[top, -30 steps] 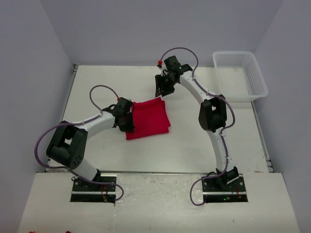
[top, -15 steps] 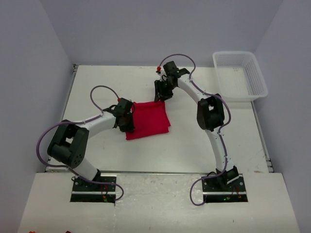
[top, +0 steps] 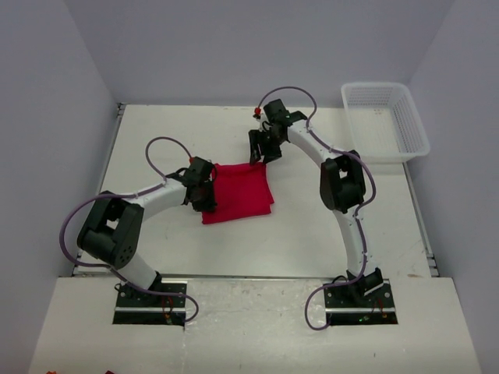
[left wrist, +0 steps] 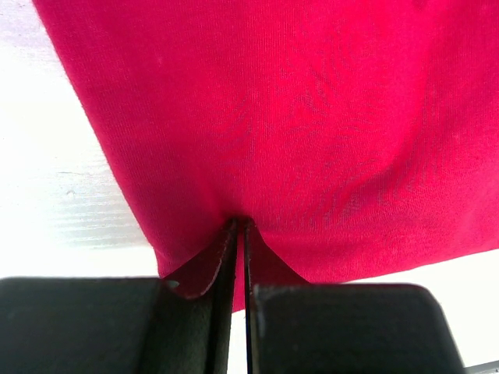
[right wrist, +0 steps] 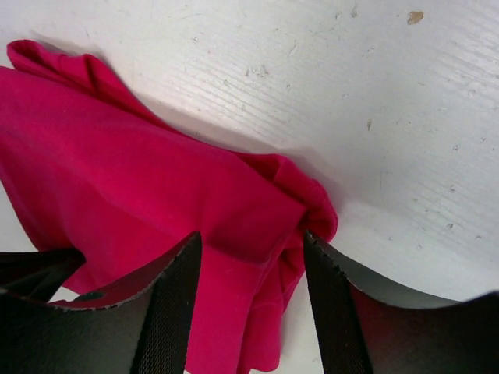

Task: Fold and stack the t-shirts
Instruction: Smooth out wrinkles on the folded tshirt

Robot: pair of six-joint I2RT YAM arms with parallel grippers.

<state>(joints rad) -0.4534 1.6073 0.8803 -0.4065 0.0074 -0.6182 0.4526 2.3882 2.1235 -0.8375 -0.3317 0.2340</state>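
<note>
A folded bright red t-shirt (top: 238, 192) lies on the white table in the middle of the top view. My left gripper (top: 206, 193) is shut on its left edge; in the left wrist view the jaws pinch the red cloth (left wrist: 312, 132) at the fingertips (left wrist: 240, 227). My right gripper (top: 260, 153) is open at the shirt's far right corner. In the right wrist view the bunched corner of the shirt (right wrist: 234, 226) sits between the two open fingers (right wrist: 168, 312).
A white plastic mesh basket (top: 385, 121) stands at the back right of the table. The table's left edge (top: 109, 156) runs beside a grey wall. Both arm bases sit at the near edge.
My right gripper has moved slightly over the shirt's far corner. The corner is bunched. The left gripper has stayed on the shirt's left edge.
</note>
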